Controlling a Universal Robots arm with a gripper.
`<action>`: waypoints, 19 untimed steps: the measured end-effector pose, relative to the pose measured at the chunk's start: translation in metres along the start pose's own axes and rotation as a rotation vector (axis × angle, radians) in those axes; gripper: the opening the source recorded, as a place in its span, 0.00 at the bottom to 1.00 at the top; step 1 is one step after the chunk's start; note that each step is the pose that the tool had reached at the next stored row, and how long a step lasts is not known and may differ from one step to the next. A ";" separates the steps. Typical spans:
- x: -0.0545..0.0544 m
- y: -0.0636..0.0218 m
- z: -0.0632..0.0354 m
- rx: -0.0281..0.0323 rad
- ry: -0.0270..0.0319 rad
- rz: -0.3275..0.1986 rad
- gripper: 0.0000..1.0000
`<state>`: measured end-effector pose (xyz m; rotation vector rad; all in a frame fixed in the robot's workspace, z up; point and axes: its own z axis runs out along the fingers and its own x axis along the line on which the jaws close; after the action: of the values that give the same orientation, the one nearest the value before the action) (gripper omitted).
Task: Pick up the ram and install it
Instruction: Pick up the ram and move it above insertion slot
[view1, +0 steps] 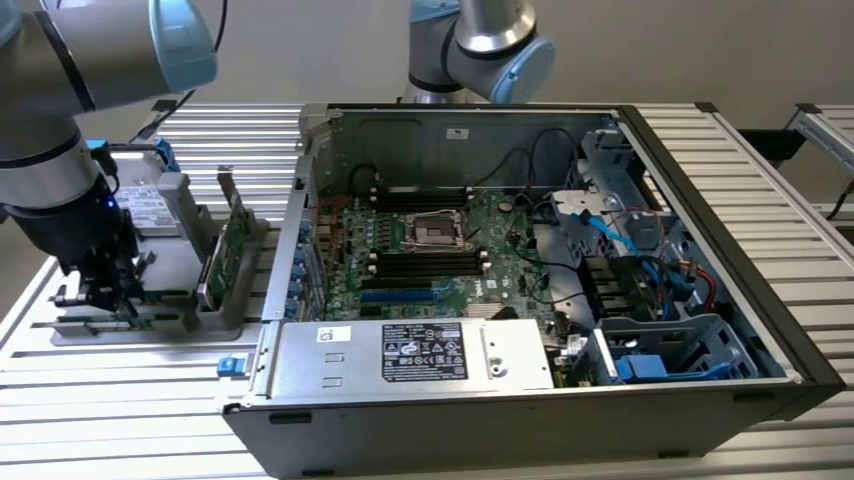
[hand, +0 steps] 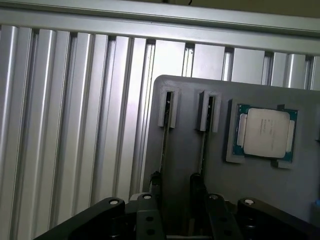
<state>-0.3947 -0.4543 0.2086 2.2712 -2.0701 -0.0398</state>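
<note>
Standing on edge in a slot of the grey holder (view1: 214, 318) (hand: 185, 100), the ram (view1: 80, 322) (hand: 164, 142) has its thin edge upward and its long axis level. It runs along the worktop (view1: 134, 380) slats, from the exterior view's left to its right. The claw (view1: 118, 305) (hand: 175, 182) is directly above the middle of the stick with its fingers (hand: 155, 182) spread open either side of that edge; whether they touch it cannot be told. The holder sits beside the computer case (view1: 534, 420), at the exterior view's left, and also carries a processor (hand: 265, 132).
</note>
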 end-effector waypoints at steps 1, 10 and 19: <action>0.000 0.0002 0.0008 -0.0004 0.0002 0.000 0.36; 0.000 0.0006 0.0000 -0.0025 -0.0005 0.000 0.36; 0.001 0.0008 -0.0012 -0.0081 0.0013 -0.003 0.36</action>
<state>-0.3953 -0.4558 0.2099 2.2695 -2.0616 -0.0469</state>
